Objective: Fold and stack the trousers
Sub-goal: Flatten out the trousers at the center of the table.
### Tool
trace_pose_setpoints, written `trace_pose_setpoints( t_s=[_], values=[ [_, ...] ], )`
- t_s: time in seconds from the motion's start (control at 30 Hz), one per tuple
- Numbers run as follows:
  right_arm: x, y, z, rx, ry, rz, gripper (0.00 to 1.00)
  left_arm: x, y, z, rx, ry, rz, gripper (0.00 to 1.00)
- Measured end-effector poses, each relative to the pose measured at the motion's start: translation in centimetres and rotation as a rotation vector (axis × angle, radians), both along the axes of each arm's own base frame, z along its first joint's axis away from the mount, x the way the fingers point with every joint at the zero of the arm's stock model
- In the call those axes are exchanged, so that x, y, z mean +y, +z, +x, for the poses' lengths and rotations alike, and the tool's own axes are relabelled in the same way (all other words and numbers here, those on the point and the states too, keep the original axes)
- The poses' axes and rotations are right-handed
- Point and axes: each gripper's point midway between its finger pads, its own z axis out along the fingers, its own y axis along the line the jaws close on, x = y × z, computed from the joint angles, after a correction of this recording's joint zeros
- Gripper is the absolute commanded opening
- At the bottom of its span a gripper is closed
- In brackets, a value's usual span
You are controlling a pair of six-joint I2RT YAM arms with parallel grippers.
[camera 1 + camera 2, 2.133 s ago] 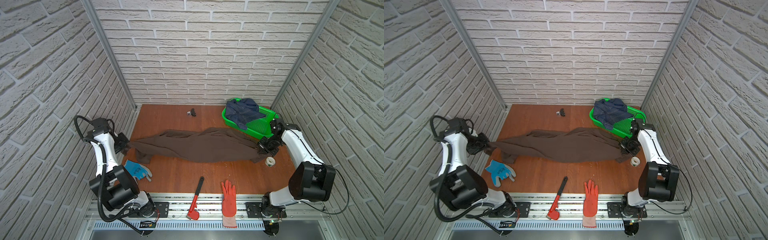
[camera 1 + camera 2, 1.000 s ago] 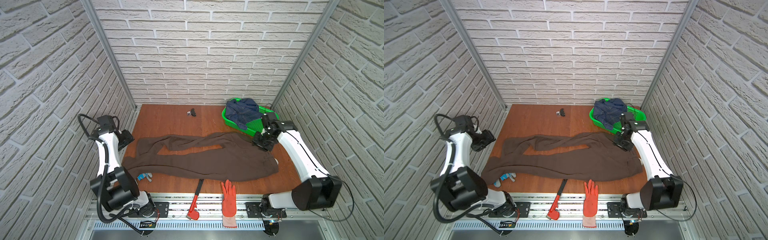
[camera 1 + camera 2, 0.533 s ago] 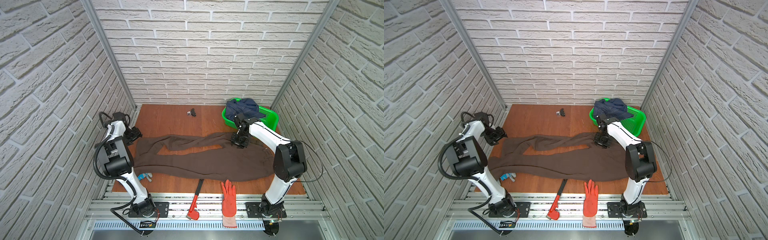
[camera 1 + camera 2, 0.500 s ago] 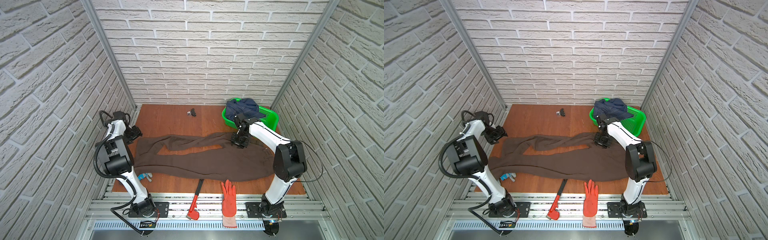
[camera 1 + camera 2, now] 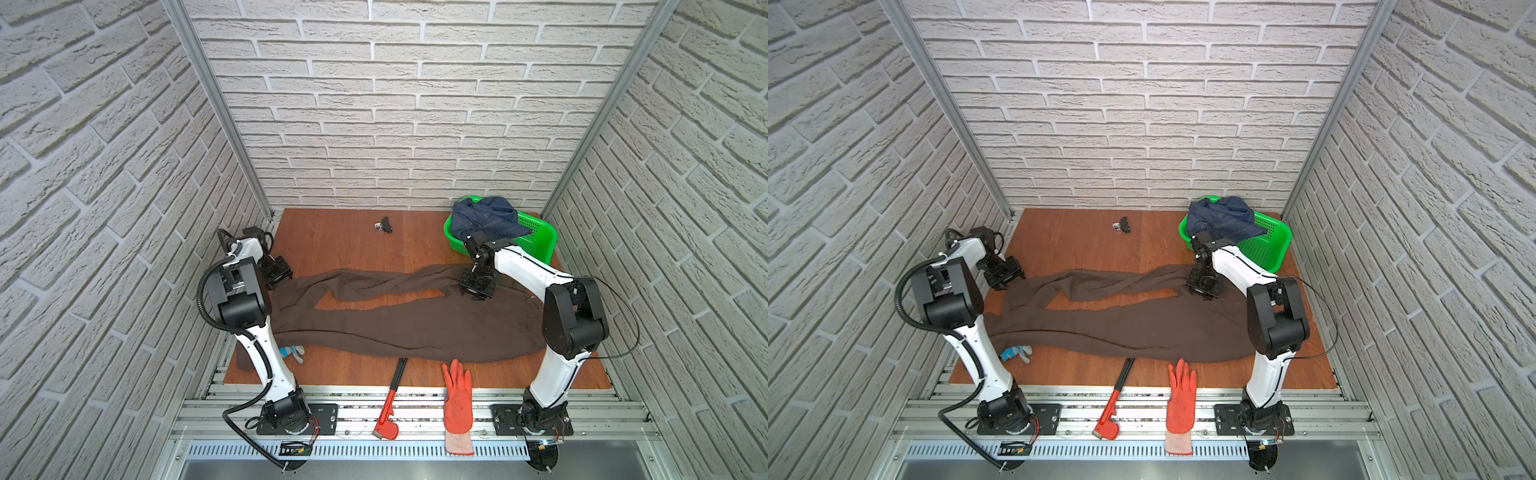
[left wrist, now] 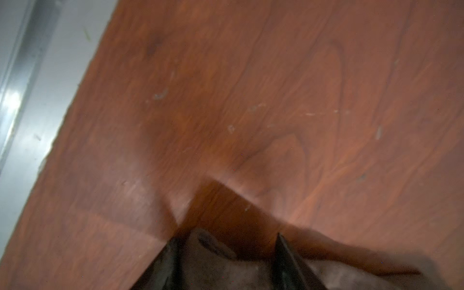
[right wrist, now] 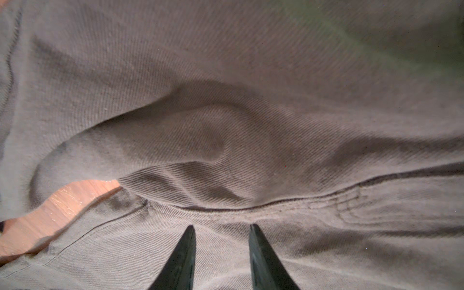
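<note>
Trousers [image 5: 415, 324] lie spread across the table [image 5: 345, 245], legs parted. We see the left gripper [image 5: 277, 272] at the far leg's hem, cloth between its fingers; clamped or not, we cannot tell. The right gripper [image 5: 477, 286] stands at the crotch, jaws slightly apart, holding nothing. Two seconds ago the trousers lay folded in one band.

The trousers [image 5: 399, 328] are matt brown cloth, soft and creased, with a fine diagonal twill weave. The worktop [image 5: 340, 245] is smooth reddish wood-grain board, faintly shiny, with pale scuffs. At far right, the basket [image 5: 536, 241] is glossy perforated green plastic holding blue denim [image 5: 482, 216]. The near rail [image 5: 415, 411] is ribbed metal.
</note>
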Motion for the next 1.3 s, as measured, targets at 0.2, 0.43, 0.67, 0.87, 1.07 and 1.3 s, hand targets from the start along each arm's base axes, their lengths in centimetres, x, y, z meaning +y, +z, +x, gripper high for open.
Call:
trace_pose_setpoints(
  t_s=[0.2, 0.43, 0.67, 0.87, 1.07, 1.3],
  values=[
    [-0.4, 0.1, 0.1, -0.004, -0.005, -0.003, 0.37, -0.2, 1.1, 0.4, -0.016, -0.028, 0.027, 0.0],
    [-1.9, 2.7, 0.4, -0.075, -0.02, -0.014, 0.36, 1.0, 15.0, 5.2, -0.323, -0.077, 0.16, 0.0],
    [-3.6, 5.2, 0.7, -0.153, -0.039, -0.027, 0.36, 0.5, 27.0, 8.8, -0.593, -0.156, 0.292, 0.0],
    [-4.2, 5.2, 0.6, -0.148, -0.04, -0.037, 0.36, 1.1, 16.8, 9.5, -0.365, -0.164, 0.24, 0.0],
    [-5.4, 5.8, 0.9, -0.151, -0.056, -0.06, 0.37, 0.8, 11.4, 7.7, -0.223, -0.17, 0.199, 0.0],
    [-7.5, 7.7, 6.0, -0.216, -0.115, -0.141, 0.39, 0.5, 16.0, 6.2, -0.305, -0.165, 0.232, 0.0]
  ],
)
